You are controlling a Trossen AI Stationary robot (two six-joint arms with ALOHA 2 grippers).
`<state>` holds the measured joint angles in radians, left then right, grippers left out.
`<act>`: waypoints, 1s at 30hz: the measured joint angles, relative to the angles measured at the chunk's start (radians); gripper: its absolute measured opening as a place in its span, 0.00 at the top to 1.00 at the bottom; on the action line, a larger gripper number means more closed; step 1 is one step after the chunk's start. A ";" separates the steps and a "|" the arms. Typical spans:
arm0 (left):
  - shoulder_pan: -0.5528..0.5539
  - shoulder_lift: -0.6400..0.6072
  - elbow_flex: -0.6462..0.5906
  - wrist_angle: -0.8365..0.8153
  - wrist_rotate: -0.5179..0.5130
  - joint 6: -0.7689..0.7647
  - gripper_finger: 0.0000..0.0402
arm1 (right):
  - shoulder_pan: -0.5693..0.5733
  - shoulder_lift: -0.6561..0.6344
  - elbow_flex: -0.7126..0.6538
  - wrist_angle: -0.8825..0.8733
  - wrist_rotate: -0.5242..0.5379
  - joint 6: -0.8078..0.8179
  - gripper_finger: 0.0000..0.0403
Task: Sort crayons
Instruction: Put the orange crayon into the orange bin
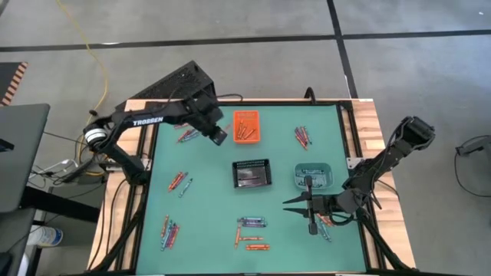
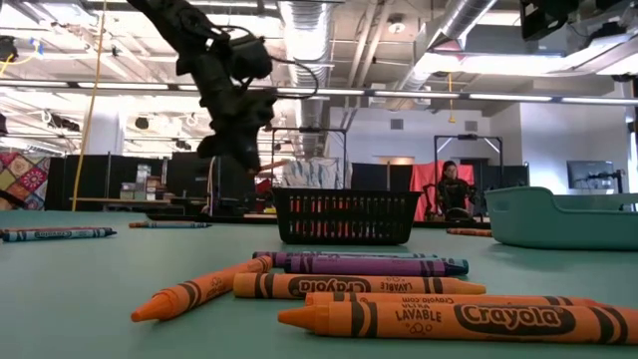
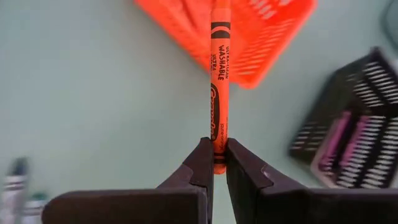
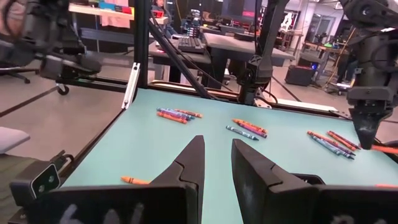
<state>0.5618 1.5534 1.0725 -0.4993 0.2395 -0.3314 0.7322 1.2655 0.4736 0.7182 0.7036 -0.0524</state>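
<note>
My left gripper (image 1: 219,137) is above the table beside the near left corner of the orange bin (image 1: 247,125) and is shut on an orange crayon (image 3: 219,74). In the left wrist view the orange bin (image 3: 267,37) lies beyond the crayon's far end. My right gripper (image 1: 291,205) is open and empty (image 4: 217,162), well above the table in front of the teal bin (image 1: 313,175). The black mesh bin (image 1: 252,173) stands in the middle. Loose crayons lie in small groups on the green mat, such as one at the near middle (image 1: 252,222). My left gripper pinches the orange crayon near one end (image 3: 218,146) between its two fingertips. The fingers point down at the table. The crayon sticks out sideways from the fingertips, lifted clear of the mat.
Crayon groups lie at the far left (image 1: 186,136), far right (image 1: 302,136), left middle (image 1: 178,182), near left (image 1: 169,230), near middle (image 1: 253,244) and by my right gripper (image 1: 324,226). The orange bin and the teal bin hold crayons. A person (image 2: 451,189) sits in the room behind.
</note>
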 joint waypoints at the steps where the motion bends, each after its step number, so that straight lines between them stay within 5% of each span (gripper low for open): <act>1: -0.012 0.000 0.000 0.013 0.001 -0.033 0.96 | 0.000 0.000 0.000 0.000 0.000 0.000 0.80; 15: -0.080 -0.001 0.000 0.322 0.027 -0.352 0.96 | 0.000 0.000 0.000 0.000 0.000 0.000 0.80; 30: -0.092 0.026 0.001 0.340 -0.073 -0.527 0.96 | -0.001 0.000 0.000 0.001 0.000 -0.001 0.80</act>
<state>0.4694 1.5799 1.0737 -0.1594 0.1666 -0.8583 0.7314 1.2655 0.4736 0.7189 0.7036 -0.0532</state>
